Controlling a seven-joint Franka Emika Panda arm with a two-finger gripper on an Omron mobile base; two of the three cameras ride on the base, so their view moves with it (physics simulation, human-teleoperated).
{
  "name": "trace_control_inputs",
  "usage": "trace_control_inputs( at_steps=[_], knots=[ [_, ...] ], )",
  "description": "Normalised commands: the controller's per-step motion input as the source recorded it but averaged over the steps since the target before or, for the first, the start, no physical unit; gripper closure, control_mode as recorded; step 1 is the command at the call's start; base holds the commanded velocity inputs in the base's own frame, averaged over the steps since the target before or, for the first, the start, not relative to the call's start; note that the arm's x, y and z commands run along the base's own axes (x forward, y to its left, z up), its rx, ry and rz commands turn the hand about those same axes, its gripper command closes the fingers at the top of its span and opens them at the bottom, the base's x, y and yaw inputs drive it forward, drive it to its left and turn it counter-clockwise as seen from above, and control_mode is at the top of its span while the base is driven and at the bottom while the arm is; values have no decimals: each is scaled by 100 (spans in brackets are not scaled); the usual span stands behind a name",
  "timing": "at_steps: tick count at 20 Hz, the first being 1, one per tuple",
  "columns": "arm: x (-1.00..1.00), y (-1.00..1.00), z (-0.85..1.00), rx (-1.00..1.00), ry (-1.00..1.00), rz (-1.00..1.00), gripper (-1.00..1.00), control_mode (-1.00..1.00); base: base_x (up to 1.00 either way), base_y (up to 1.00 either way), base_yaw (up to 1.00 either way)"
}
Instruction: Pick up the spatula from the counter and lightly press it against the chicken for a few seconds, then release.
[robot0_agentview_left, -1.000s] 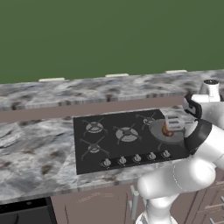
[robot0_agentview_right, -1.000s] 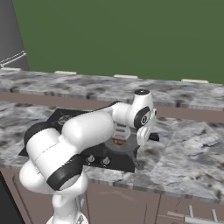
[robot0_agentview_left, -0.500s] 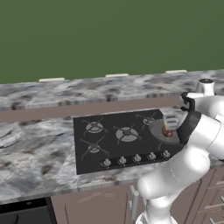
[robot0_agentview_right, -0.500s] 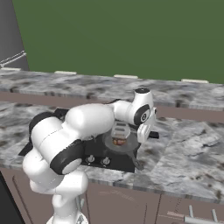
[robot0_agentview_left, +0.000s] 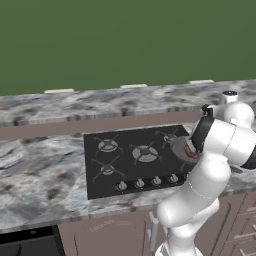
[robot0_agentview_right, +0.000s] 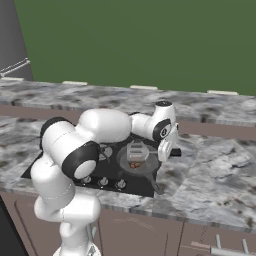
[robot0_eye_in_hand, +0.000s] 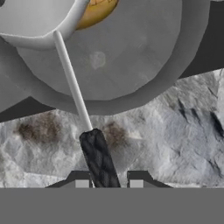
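Note:
The spatula has a ribbed black handle (robot0_eye_in_hand: 100, 159), a thin white shaft and a pale blade (robot0_eye_in_hand: 35, 22). My gripper (robot0_eye_in_hand: 108, 179) is shut on the handle. The blade lies over the golden chicken (robot0_eye_in_hand: 98, 11) inside the grey pan (robot0_eye_in_hand: 131, 65). From the right base view, the slotted blade (robot0_agentview_right: 136, 150) rests on top of the chicken (robot0_agentview_right: 134, 164) in the pan (robot0_agentview_right: 120, 161), with my gripper (robot0_agentview_right: 167, 148) just to its right. In the left base view, my arm covers the right part of the pan (robot0_agentview_left: 179, 146), and the chicken (robot0_agentview_left: 190, 150) still shows beside it.
The pan sits on the right burner of a black cooktop (robot0_agentview_left: 125, 160) with a row of knobs (robot0_agentview_left: 145, 182) along its front. Its dark handle (robot0_agentview_right: 156, 186) points toward the front edge. Grey marble counter (robot0_agentview_right: 215, 170) lies on both sides, with a raised ledge (robot0_agentview_left: 100, 105) behind.
My arm's elbow has swung across while the hand stayed by the pan. The spatula blade has come down over the chicken and has barely moved in the last half second.

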Motion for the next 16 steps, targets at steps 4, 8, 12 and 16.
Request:
trace_control_inputs(
  at_steps=[4,8,12,16],
  knots=[
    [22,0,-11,0,0,0,100,-100,0,0,0],
    [15,0,-10,0,0,0,100,-100,0,0,0],
    [10,0,-13,0,0,0,100,-100,0,0,0],
    [4,0,-11,0,0,0,100,-100,0,0,0]
  ],
)
